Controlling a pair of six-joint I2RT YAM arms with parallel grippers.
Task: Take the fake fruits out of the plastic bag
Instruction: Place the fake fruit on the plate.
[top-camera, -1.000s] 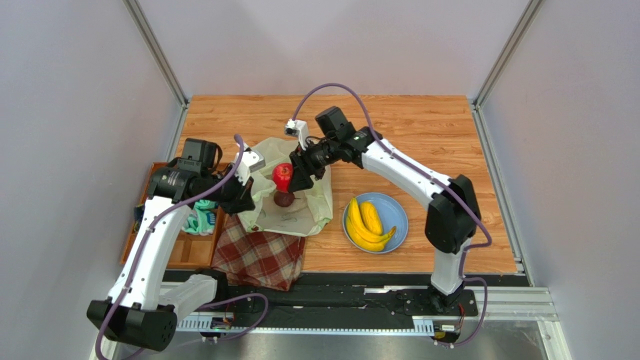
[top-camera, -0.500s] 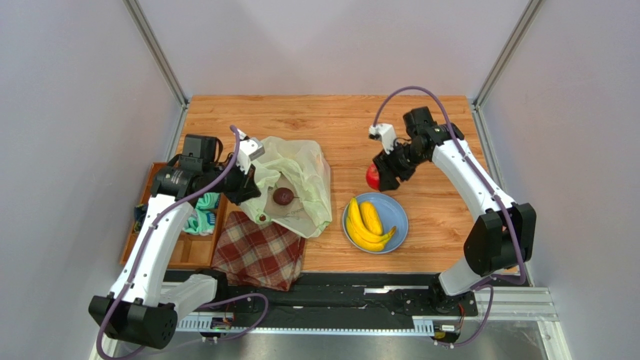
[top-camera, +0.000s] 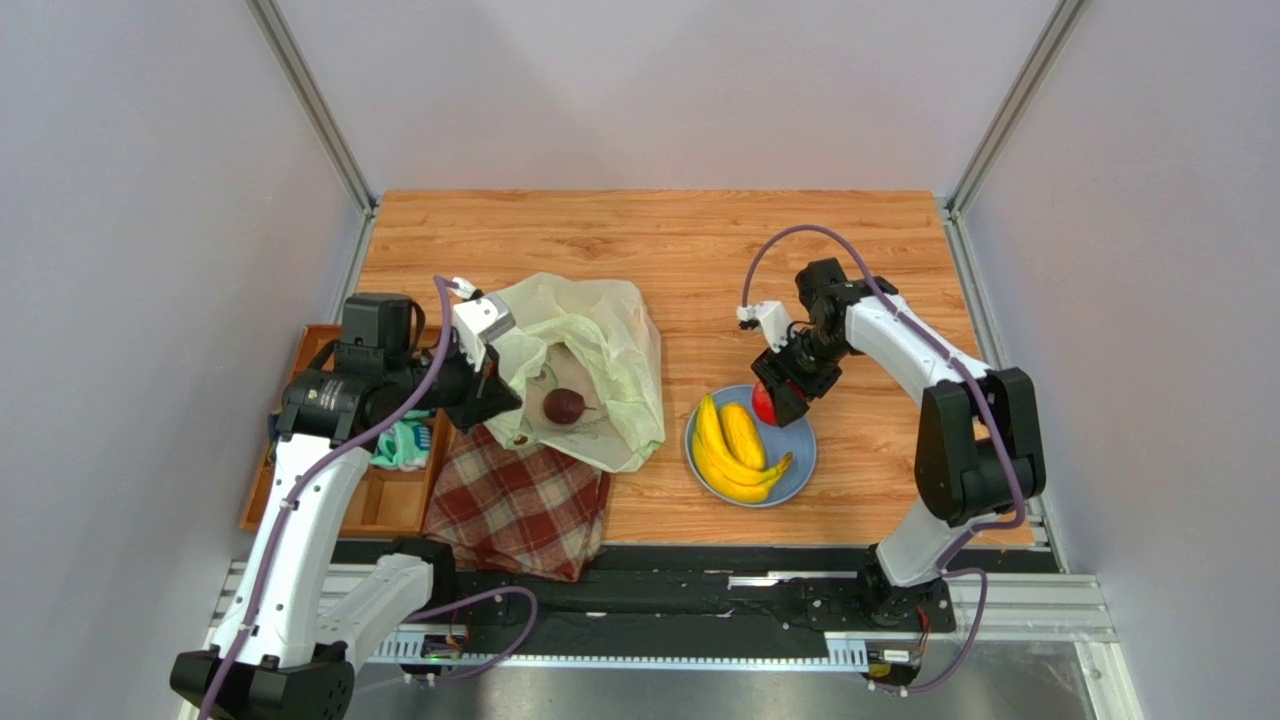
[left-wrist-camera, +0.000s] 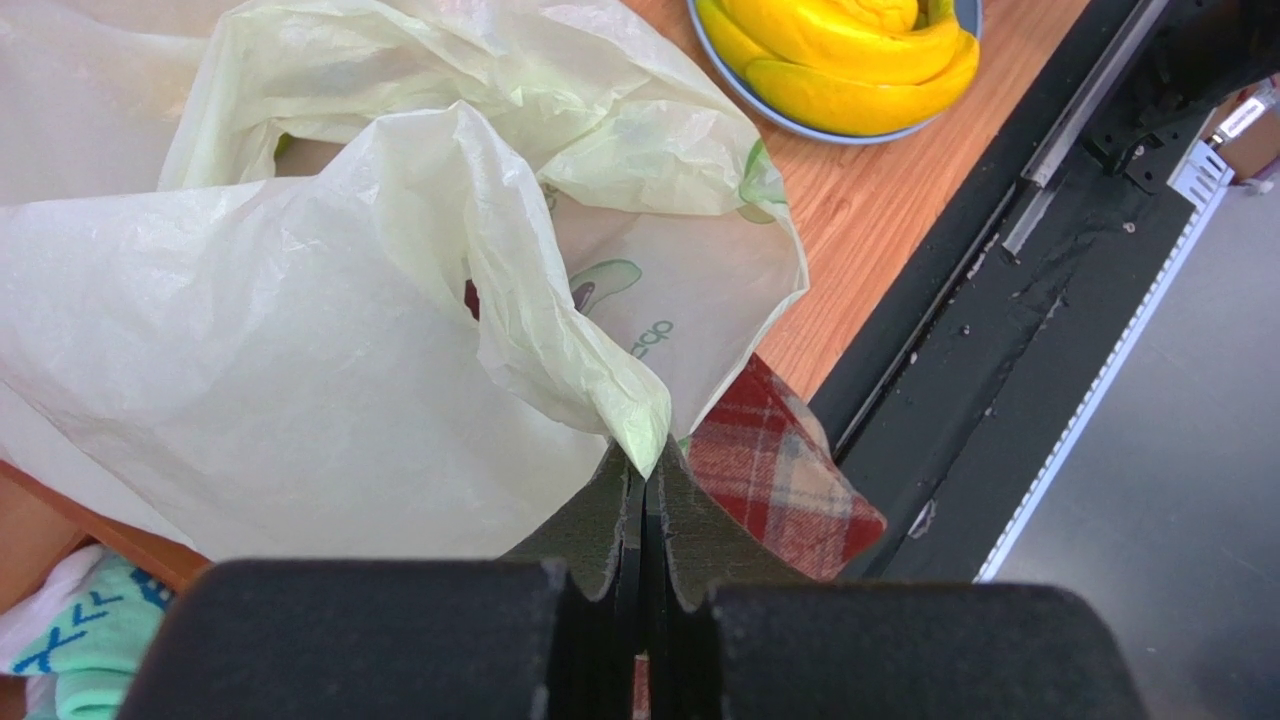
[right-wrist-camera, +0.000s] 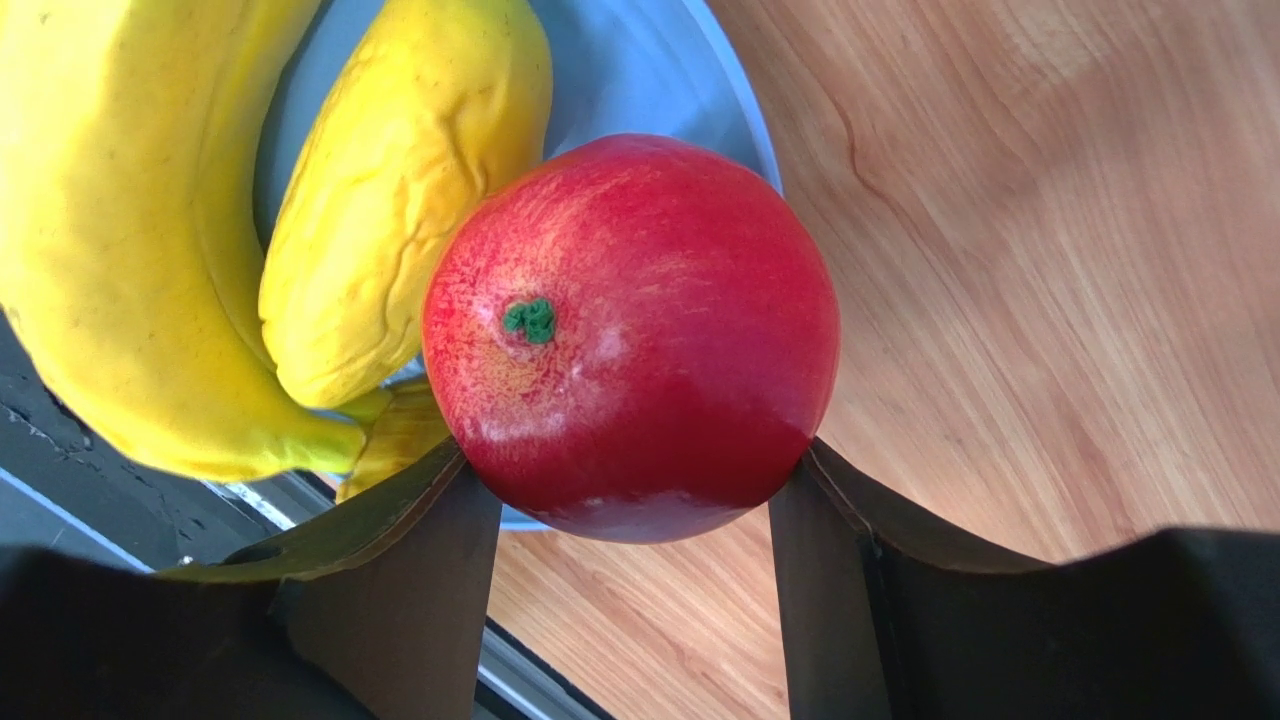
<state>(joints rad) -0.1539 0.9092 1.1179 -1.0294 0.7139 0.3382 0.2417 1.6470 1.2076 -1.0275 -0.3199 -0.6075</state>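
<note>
Item: red fruit (right-wrist-camera: 631, 338), clamped in right gripper (right-wrist-camera: 631, 465), over blue plate (right-wrist-camera: 646, 83) rim.
Lower onto the plate's bare part before releasing; left gripper (left-wrist-camera: 646, 503) pinched together on plastic bag (left-wrist-camera: 301, 345).

bright even light, soft shadows, mild sheen on red fruit (right-wrist-camera: 631, 338)

From above, the red fruit (top-camera: 763, 404) is mostly hidden behind the right arm's fingers (top-camera: 781, 387). In the left wrist view the top edge cuts off the bananas (left-wrist-camera: 842, 45), and a fold of the bag (left-wrist-camera: 301, 345) hides nearly all of the dark fruit (left-wrist-camera: 472, 297). In the right wrist view, fruit covers most of the plate (right-wrist-camera: 646, 75). The tray's (top-camera: 388, 504) contents include a mint-green cloth with blue markings.
</note>
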